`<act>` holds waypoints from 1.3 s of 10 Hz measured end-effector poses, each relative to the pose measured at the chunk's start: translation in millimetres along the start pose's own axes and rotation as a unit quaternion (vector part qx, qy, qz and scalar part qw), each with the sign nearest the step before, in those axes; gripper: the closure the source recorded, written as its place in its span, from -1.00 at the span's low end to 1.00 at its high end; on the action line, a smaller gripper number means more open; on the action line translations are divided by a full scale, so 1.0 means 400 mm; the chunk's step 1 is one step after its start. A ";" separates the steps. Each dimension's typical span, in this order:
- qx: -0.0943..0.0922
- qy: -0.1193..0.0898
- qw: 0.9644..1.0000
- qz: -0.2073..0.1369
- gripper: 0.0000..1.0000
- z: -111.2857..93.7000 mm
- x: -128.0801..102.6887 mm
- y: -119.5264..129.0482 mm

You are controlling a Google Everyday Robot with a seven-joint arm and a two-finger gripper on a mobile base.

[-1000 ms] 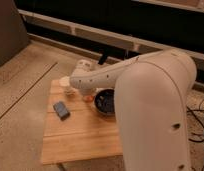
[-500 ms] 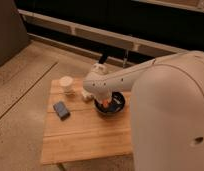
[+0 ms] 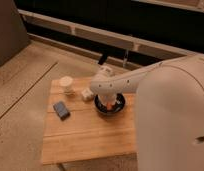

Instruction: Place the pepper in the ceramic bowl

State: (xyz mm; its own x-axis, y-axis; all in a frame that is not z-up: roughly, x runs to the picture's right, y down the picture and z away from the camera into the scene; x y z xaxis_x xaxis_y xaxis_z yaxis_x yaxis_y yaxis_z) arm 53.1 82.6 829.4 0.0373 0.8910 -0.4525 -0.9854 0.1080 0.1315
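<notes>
Camera view: a second ago you had the pepper (image 3: 111, 105) just left of the ceramic bowl (image 3: 100, 108), over the bare wood. Half a second ago it was already inside the bowl, just left of its middle. Now the small orange-red bit shows inside the dark round of the bowl, near its middle.

The white arm (image 3: 145, 80) has swung along with it. Its tip was left of the bowl and is now right over it. The bowl has stayed in the same place, toward the back right of the surface (image 3: 90, 137). The cream cup (image 3: 66, 84) at the back left has not moved. Neither has the grey-blue block (image 3: 60, 110) in front of it. A small pale thing (image 3: 86, 94) lies between the cup and the bowl, close to the bowl's left side.

The tool (image 3: 111, 101) hangs at the end of the arm and reaches down into the bowl, straight above the pepper. It is white against the dark bowl, but you cannot tell whether it is spread or pressed together. The pepper looks as if it touches the tip of the tool. You cannot tell whether the tool holds it or whether it lies loose on the bottom of the bowl.

The big white shell of the arm fills the right side and hides the right edge of the surface. The speckled grey floor (image 3: 20, 100) shows to the left of the surface.
</notes>
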 end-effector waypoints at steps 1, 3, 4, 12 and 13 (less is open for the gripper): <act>0.000 0.000 1.000 0.000 0.88 0.000 0.000 0.000; 0.000 0.000 1.000 0.000 0.88 0.000 0.000 -0.001; 0.000 0.000 1.000 0.000 0.88 0.000 0.000 -0.001; 0.001 0.001 1.000 0.001 0.86 0.002 0.002 -0.003; 0.001 0.001 1.000 0.000 0.63 0.002 0.002 -0.003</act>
State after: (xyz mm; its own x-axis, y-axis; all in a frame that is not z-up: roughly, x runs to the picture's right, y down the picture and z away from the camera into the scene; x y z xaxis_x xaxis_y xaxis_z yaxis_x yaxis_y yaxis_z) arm 54.6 83.5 829.7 0.0360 0.8901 -0.4543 -0.9851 0.1081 0.1338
